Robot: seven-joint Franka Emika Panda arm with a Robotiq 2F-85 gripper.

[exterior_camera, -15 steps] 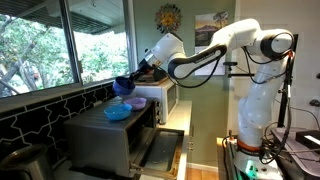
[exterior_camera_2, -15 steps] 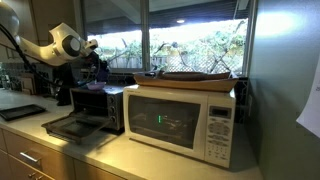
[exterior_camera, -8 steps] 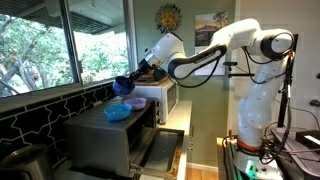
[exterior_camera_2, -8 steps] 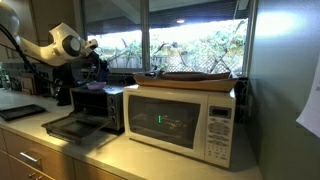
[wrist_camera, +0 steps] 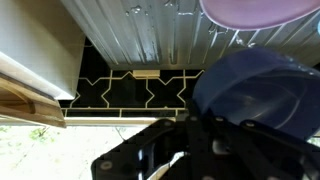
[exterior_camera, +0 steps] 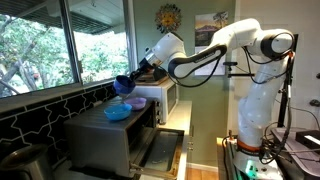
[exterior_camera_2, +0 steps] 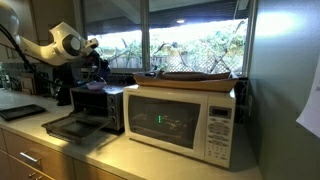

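No lettering, brand or number was legible in any view. The control panel (exterior_camera_2: 219, 130) of the microwave (exterior_camera_2: 185, 100) showed only blurred key markings. A green glow (exterior_camera_2: 160, 120) on its door formed no readable digits. The wall picture (exterior_camera: 211, 27) bore no decipherable words.

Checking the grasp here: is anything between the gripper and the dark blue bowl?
Nothing visible. The gripper is shut on the rim of the dark blue bowl and holds it in the air over the toaster oven; the purple dish and light blue bowl sit apart.
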